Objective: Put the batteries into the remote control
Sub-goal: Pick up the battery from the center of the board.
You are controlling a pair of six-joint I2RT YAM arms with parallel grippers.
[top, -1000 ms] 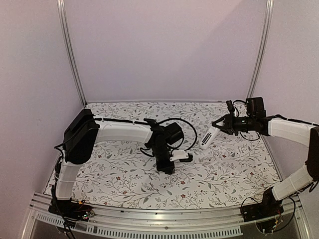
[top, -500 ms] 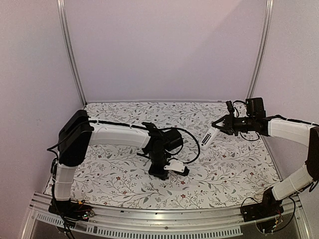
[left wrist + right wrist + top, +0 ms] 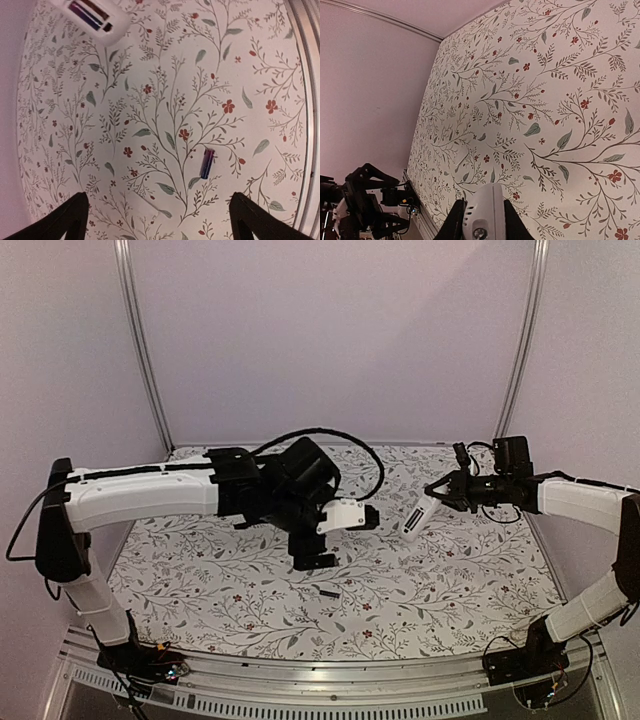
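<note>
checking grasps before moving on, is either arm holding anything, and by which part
The right gripper holds the remote control by one end, the rest slanting down free. The left gripper is open and holds nothing.

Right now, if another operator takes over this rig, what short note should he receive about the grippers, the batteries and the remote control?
The left gripper is open and empty, above the table.
The right gripper is shut on the remote control, whose battery compartment is open.
One battery lies loose on the table near the left gripper.
Done: perhaps one cell loaded; a purple strip shows in the compartment, not certain.
Left: pick up the loose battery and insert it.
</note>
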